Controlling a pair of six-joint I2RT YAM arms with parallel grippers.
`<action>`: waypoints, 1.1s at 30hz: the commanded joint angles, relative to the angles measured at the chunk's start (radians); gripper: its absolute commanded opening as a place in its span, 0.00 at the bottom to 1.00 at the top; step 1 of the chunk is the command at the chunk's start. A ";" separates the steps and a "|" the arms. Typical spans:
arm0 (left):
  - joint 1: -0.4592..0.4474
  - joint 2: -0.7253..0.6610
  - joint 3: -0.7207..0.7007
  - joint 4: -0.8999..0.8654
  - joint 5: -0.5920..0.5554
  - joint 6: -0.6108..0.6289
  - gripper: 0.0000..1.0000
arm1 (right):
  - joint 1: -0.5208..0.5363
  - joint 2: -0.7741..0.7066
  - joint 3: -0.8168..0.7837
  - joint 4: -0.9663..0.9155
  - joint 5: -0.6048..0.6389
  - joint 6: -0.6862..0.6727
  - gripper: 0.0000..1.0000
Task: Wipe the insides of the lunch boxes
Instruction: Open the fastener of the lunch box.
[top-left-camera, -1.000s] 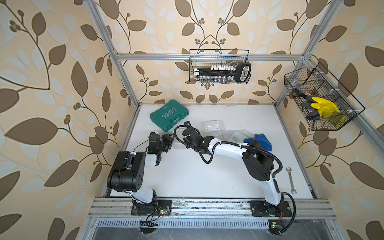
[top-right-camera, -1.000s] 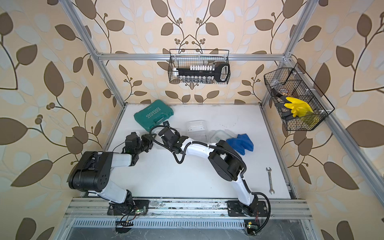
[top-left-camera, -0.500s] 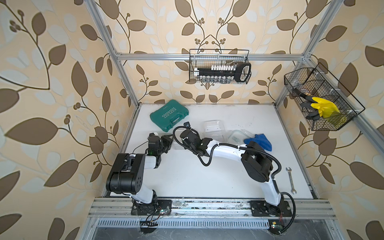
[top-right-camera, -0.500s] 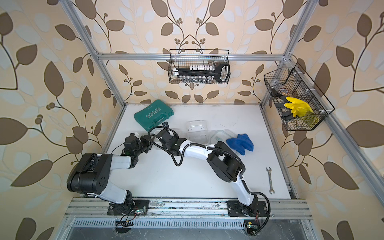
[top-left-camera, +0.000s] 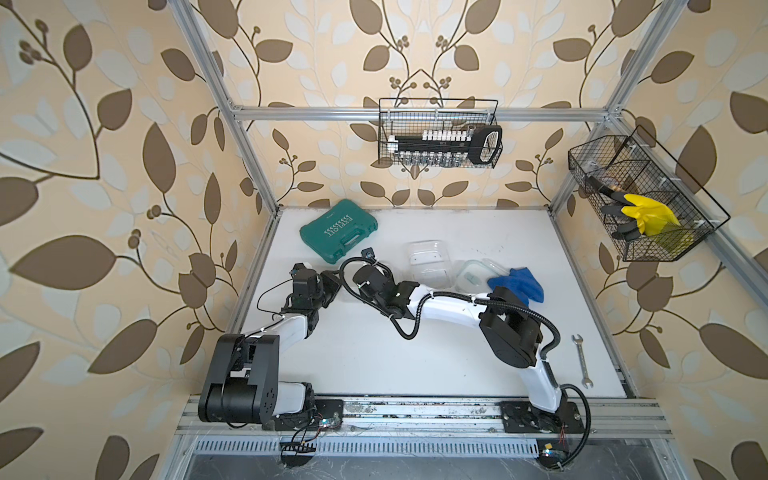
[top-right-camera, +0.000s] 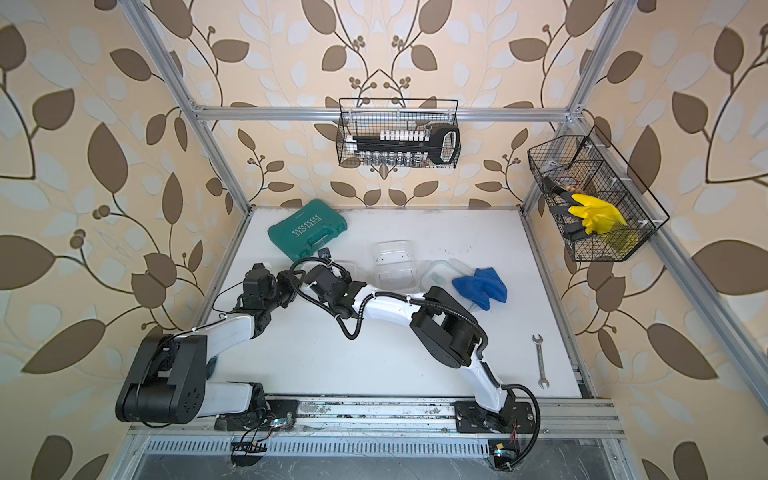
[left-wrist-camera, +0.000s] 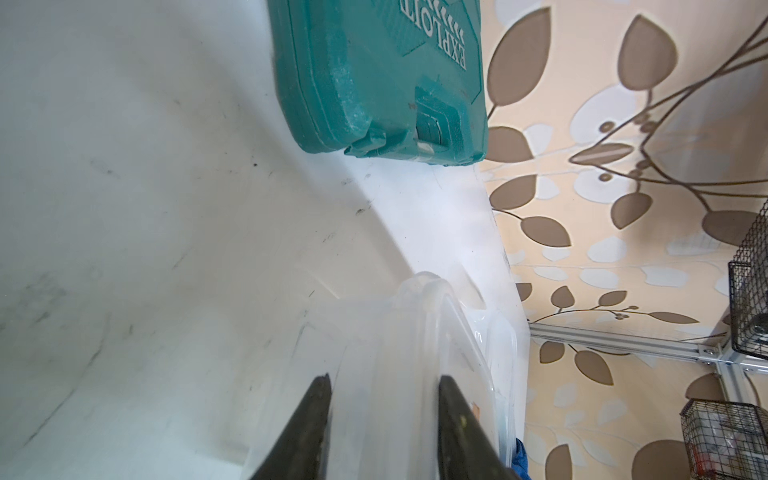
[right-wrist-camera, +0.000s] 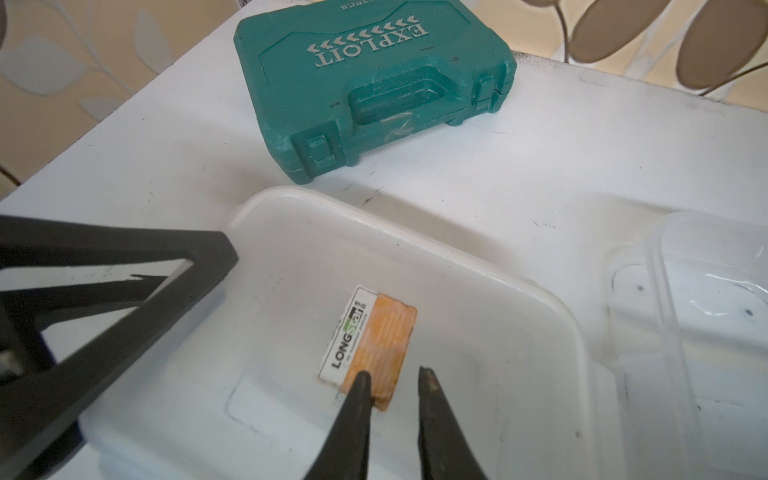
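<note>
A clear lunch box (right-wrist-camera: 457, 332) with an orange and white label on its bottom sits at the table's left middle, in front of the green case. In the left wrist view my left gripper (left-wrist-camera: 385, 377) is shut on its side wall (left-wrist-camera: 419, 299), one finger inside and one outside. My right gripper (right-wrist-camera: 394, 372) hangs inside the same box above the label, its jaws a narrow gap apart with nothing between them. A second clear lunch box (top-left-camera: 430, 259) with a ridge across its middle lies just to the right. In both top views the arms hide most of the held box (top-right-camera: 345, 266).
A green tool case (top-left-camera: 338, 230) lies at the back left. A blue cloth (top-left-camera: 517, 284) rests on a clear green-rimmed lid (top-left-camera: 471, 274) at the right middle. A wrench (top-left-camera: 581, 359) lies near the right edge. Wire baskets (top-left-camera: 440, 133) hang on the walls.
My right gripper has moved a little to the left over the held lunch box and its jaws have narrowed. The left arm's elbow has swung back toward the front edge of the table.
</note>
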 joint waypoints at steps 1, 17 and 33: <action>0.004 -0.005 0.058 -0.028 0.004 0.099 0.00 | 0.042 0.156 -0.077 -0.345 -0.149 -0.034 0.21; -0.017 0.028 0.132 -0.221 0.003 0.316 0.00 | 0.051 0.197 -0.048 -0.415 -0.158 -0.112 0.13; -0.163 0.033 0.205 -0.451 -0.183 0.534 0.00 | 0.033 0.205 -0.049 -0.437 -0.194 -0.165 0.09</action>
